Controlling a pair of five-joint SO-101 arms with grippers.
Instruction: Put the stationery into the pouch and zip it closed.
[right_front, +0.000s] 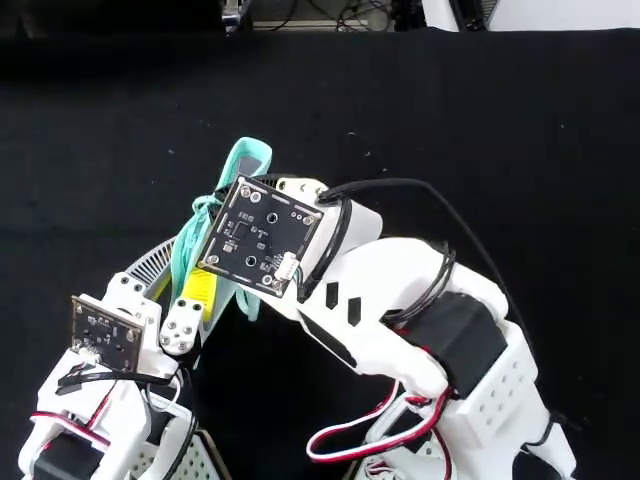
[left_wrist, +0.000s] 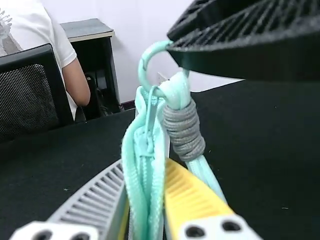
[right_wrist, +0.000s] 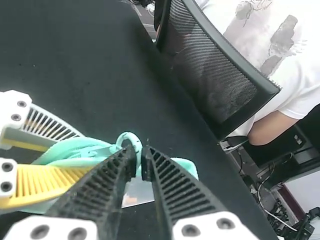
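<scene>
left gripper (left_wrist: 146, 169) clamped on the teal pouch (left_wrist: 142, 200), right gripper (right_wrist: 139, 160) pinching its zip-pull loop (right_wrist: 123, 138), over the black worktop (right_front: 500, 120)

Left of centre in the high view, pouch (right_front: 186, 245) over the table (right_front: 520, 130), clamped between left gripper (left_wrist: 145, 165) jaws from the lower left. Right gripper (right_wrist: 138, 155) in from the lower right, pinching zipper ring (right_wrist: 125, 137) at pouch's upper end.
</scene>
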